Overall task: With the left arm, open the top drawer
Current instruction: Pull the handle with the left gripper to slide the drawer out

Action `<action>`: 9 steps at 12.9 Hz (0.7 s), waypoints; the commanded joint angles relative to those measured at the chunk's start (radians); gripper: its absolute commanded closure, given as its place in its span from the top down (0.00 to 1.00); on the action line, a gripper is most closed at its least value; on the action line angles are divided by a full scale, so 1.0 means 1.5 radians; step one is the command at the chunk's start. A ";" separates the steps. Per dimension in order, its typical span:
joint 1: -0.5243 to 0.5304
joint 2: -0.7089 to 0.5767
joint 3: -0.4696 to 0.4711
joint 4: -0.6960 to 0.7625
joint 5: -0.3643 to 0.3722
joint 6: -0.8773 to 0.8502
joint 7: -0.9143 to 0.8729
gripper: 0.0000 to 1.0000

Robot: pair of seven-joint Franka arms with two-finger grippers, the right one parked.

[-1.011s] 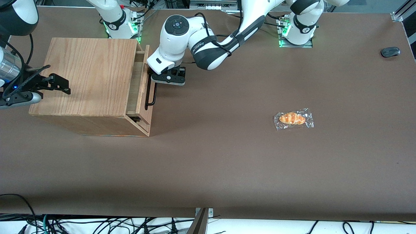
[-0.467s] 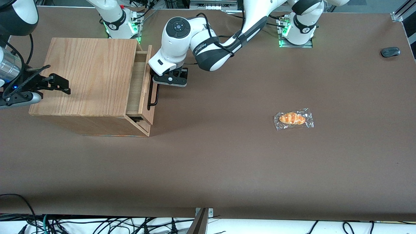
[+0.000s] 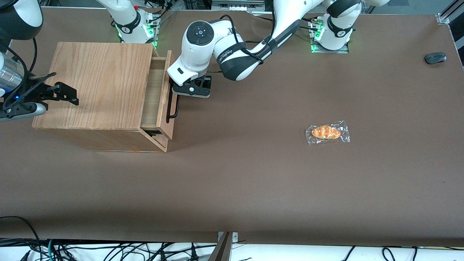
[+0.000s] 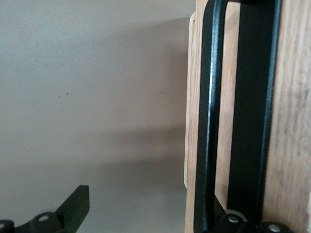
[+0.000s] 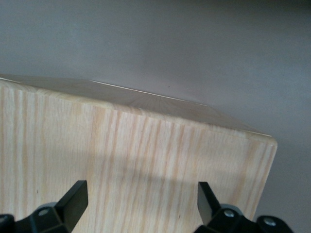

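The top drawer (image 3: 159,95) of the oak cabinet (image 3: 98,83) stands partly pulled out, and its light wooden inside shows from above. A long black bar handle (image 3: 173,108) runs across the drawer front (image 4: 291,121). My left arm (image 3: 232,54) reaches down to the handle's end farther from the front camera. The gripper (image 3: 177,90) is open, its jaws wide apart. One black finger (image 4: 73,208) hangs over the bare table. The other sits hooked between the handle bar (image 4: 210,121) and the drawer front. Nothing is clamped between them.
A wrapped pastry (image 3: 327,132) lies on the brown table (image 3: 253,174) toward the working arm's end. A black computer mouse (image 3: 435,58) sits near that end's table edge. The plain lower panel (image 3: 159,143) of the cabinet stays shut under the drawer.
The drawer has slid farther out of the cabinet over the last second. The gripper has moved with the handle, away from the cabinet.
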 commanded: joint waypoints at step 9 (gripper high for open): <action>0.039 -0.021 0.014 0.001 -0.010 -0.063 0.067 1.00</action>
